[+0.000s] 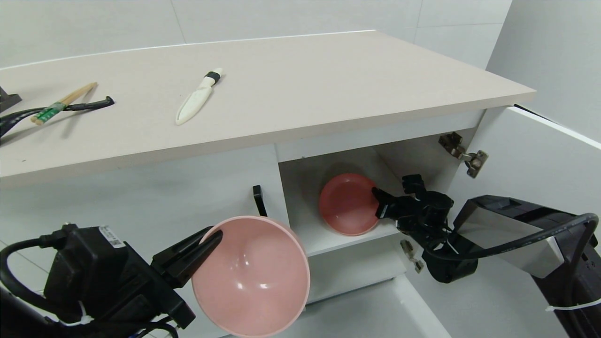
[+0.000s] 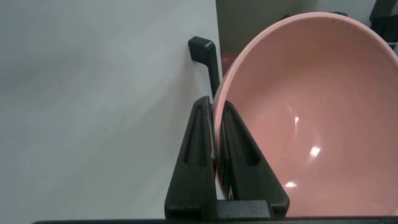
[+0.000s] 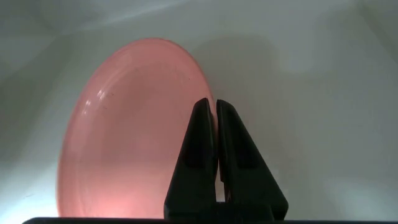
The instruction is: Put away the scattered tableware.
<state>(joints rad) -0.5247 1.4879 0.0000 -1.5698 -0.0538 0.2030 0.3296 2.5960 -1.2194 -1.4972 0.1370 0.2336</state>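
A pink bowl (image 1: pixel 253 281) hangs low in front of the closed cabinet door, its opening turned sideways. My left gripper (image 1: pixel 213 237) is shut on its rim; the left wrist view shows both fingers (image 2: pixel 199 143) pinching the bowl (image 2: pixel 311 112) edge. Inside the open cabinet a red-pink plate (image 1: pixel 347 204) stands tilted on the shelf (image 1: pixel 324 241). My right gripper (image 1: pixel 379 199) is shut on the plate's right rim, and the plate (image 3: pixel 137 137) shows past that gripper (image 3: pixel 216 109) in the right wrist view. Chopsticks (image 1: pixel 63 102) and a white knife (image 1: pixel 197 96) lie on the countertop.
The cabinet's right door (image 1: pixel 530 155) stands swung open beside my right arm, hinge (image 1: pixel 462 155) exposed. A black door handle (image 1: pixel 258 199) sits on the closed left door, close to the bowl. A black-handled utensil (image 1: pixel 89 105) lies by the chopsticks.
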